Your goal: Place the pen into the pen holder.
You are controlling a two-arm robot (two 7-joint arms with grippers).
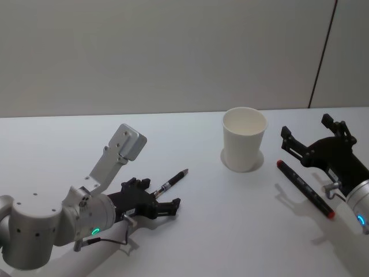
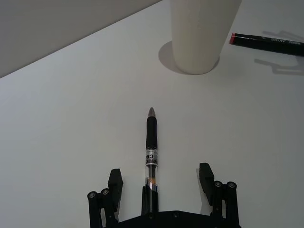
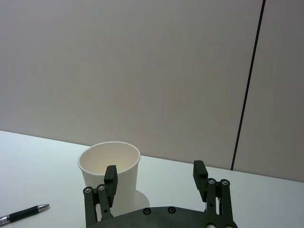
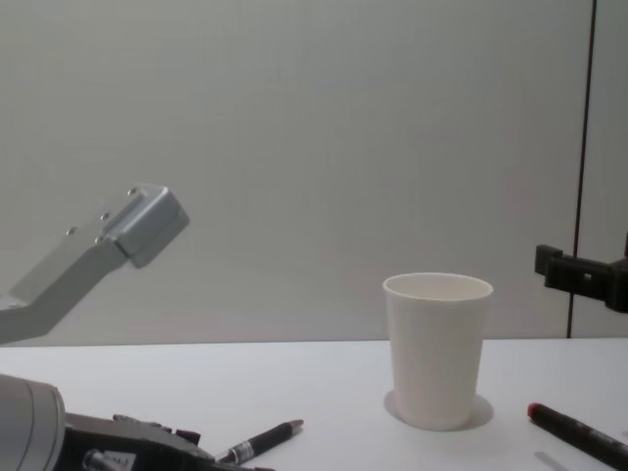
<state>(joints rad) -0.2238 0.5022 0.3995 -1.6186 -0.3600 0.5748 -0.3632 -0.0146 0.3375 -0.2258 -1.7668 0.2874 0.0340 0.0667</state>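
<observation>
The left tool [image 1: 157, 195] sits low over the bench [image 1: 219, 231] with its arm reaching forward. Its fingers [image 2: 115, 179] are spread wide on either side of the pen [image 2: 151, 142]. The pen has a black grip, a clear barrel and a grey tip, and lies flat pointing towards the pen holder [image 1: 244, 141], an upright white cup at mid-bench. The left wrist view shows clear gaps between barrel and fingers. Right of the cup lies a red-ended marker [image 1: 304, 187]. The right tool [image 3: 155, 172] hovers raised, wide open and empty.

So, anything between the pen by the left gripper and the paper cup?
No: bare table runs from the pen to the paper cup, per left wrist view.
</observation>
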